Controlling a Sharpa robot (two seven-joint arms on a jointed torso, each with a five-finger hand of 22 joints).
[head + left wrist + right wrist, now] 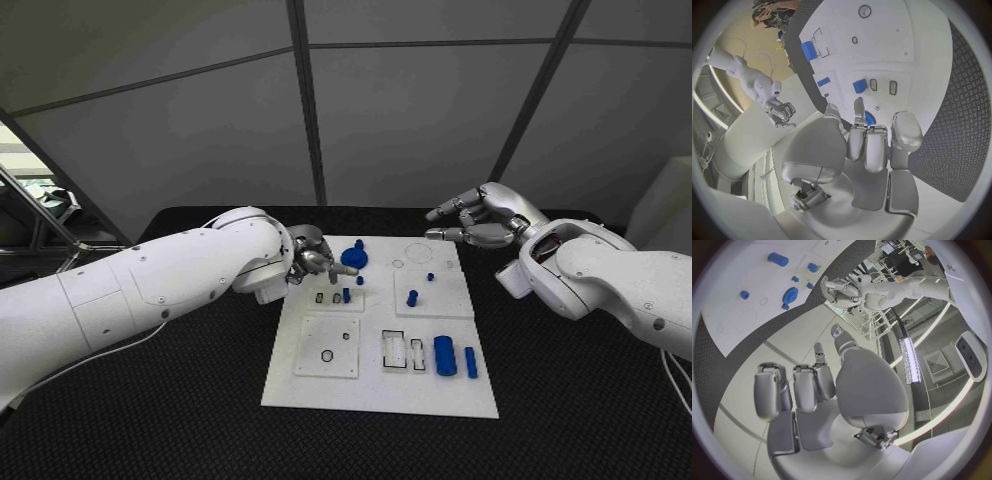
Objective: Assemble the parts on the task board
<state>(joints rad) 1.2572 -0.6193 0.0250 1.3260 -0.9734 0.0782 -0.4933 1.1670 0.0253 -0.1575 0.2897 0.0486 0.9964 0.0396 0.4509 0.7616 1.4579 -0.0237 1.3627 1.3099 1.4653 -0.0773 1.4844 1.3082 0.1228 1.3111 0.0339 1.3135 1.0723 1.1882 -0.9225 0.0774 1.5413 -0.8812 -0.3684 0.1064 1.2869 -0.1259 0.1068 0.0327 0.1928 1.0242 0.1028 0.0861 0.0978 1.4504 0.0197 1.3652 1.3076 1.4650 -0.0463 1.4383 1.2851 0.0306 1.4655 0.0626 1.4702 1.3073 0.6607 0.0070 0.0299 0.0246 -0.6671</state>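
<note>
1. Left hand [315,262] hovers over the far-left part of the task board [378,392], fingers curled in close together. Cannot tell whether it pinches a small part or nothing.
2. Right hand [480,222] is raised just past the board's far-right corner, fingers loosely curled and apart, holding nothing.
3. Step in hand, by my read: left hand is working at the small slots under its fingertips, beside the blue gear [355,258]. Either seating a peg or about to pick one.
4. Next move needs a fine, straight-down approach; the slots are narrow and the pieces small, so misalignment would likely jam or tip a part.
5. Board is a white plate, mid-table, long side running away from the robot, with outlined recesses across it.
6. Parts on it, relative to the gear:
   - small blue peg [413,297] nearer the robot and to the right, standing upright.
   - blue cylinder [444,355] well nearer the robot, lying near the board's right edge, with a slimmer blue bar [470,361] just beside it.
   - a small blue piece sits just by the left fingertips.
7. Several recesses look unfilled, so assembly is far from done.
8. Black table [173,410] surrounds the board.
</note>
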